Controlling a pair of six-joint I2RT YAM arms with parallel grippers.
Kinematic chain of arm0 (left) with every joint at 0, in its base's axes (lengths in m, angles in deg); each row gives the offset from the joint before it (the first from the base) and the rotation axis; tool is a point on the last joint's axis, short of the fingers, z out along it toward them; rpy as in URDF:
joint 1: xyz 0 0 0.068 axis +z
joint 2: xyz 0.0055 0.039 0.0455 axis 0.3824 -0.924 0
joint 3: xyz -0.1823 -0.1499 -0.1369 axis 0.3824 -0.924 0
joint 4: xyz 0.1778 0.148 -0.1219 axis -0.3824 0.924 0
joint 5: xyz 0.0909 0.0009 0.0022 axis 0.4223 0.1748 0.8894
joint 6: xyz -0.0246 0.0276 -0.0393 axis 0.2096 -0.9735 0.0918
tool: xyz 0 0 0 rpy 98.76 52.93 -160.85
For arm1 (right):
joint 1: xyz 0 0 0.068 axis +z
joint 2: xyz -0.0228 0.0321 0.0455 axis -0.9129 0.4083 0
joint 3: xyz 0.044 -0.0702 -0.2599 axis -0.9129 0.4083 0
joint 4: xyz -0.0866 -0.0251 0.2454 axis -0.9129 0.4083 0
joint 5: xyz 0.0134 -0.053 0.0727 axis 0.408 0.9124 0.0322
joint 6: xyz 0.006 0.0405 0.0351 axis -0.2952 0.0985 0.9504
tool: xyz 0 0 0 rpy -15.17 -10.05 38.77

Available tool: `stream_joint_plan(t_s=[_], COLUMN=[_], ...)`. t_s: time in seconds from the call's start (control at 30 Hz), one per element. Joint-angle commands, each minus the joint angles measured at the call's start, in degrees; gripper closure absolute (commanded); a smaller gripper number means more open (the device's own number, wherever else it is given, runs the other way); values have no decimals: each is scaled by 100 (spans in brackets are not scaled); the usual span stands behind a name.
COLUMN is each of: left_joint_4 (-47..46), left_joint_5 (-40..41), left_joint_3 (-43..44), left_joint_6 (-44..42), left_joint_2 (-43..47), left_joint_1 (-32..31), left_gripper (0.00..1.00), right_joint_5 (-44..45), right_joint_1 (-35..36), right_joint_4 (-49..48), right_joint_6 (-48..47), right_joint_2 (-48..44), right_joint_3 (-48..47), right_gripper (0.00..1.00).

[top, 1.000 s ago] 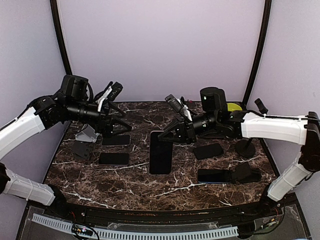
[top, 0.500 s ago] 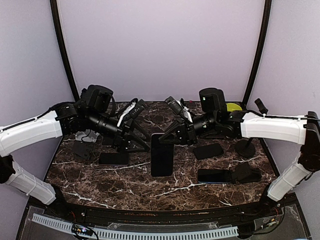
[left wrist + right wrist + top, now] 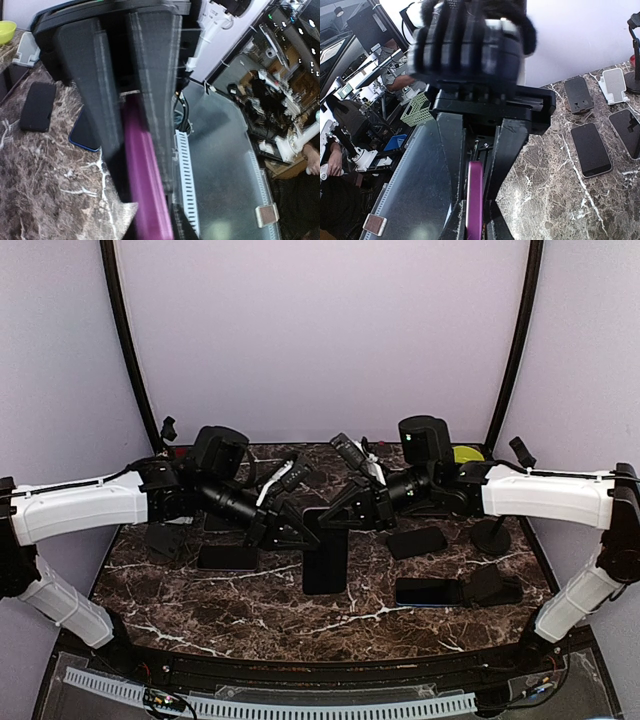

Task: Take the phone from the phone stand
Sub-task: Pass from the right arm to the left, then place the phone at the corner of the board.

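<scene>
Over the tabletop (image 3: 200,610) centre, left end effector (image 3: 298,534) and right end effector (image 3: 346,519) are both pinching the phone (image 3: 323,565); opposed pulls risk twisting it; left wrist view: jaws are squeezing its purple edge; right wrist view: likewise, shallowly, risking slip.

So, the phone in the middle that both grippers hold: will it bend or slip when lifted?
Probably stiff: the phone is a flat slab between the left gripper and the right gripper. Possibly slippery: its dark face looks smooth, and the fingers pinch only its thin purple edge.
</scene>
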Motion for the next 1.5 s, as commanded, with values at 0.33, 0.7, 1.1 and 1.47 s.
stream_joint_plan(t_s=[0.33,0.7,1.1,1.47], left_joint_4=[-860,-1073,-1939,-2551], left_joint_5=[99,994,4219,5747], left_joint_3=[-543,-731,-844,-1144], left_joint_6=[468,757,2352,3762], left_joint_2=[334,524,516,131], left_joint_1=[-35,484,1403,1934], left_gripper=[100,100,100,100], right_joint_5=[78,581,798,798], right_joint_1=[-205,-487,-716,-758], right_joint_4=[-310,-385,-636,-529], right_joint_6=[18,25,264,212], right_joint_2=[-333,-764,-958,-1067], right_joint_3=[4,248,518,621], right_gripper=[57,11,10,11])
